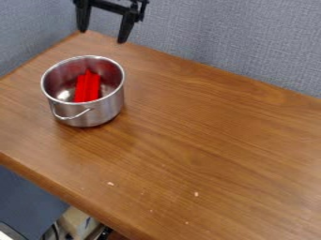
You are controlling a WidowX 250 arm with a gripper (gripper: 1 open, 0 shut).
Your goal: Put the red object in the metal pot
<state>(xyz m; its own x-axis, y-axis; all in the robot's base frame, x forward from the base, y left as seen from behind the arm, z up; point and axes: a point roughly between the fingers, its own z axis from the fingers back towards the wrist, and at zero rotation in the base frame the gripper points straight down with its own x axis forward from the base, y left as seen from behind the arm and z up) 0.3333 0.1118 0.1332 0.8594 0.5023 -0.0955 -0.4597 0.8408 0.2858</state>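
Metal pot (85, 90): upright on the wooden tabletop (213, 141).
Red object (86, 87): lying inside the pot.
Claw (101, 32): spread apart, empty, above and behind the pot.

Red object (86, 87) inside metal pot (84, 91); end effector (103, 30) behind.

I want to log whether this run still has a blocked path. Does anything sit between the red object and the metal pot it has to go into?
Nothing does. The red object already lies inside the metal pot, so no path is left to block. The gripper hangs open above the table's far edge, apart from the pot.
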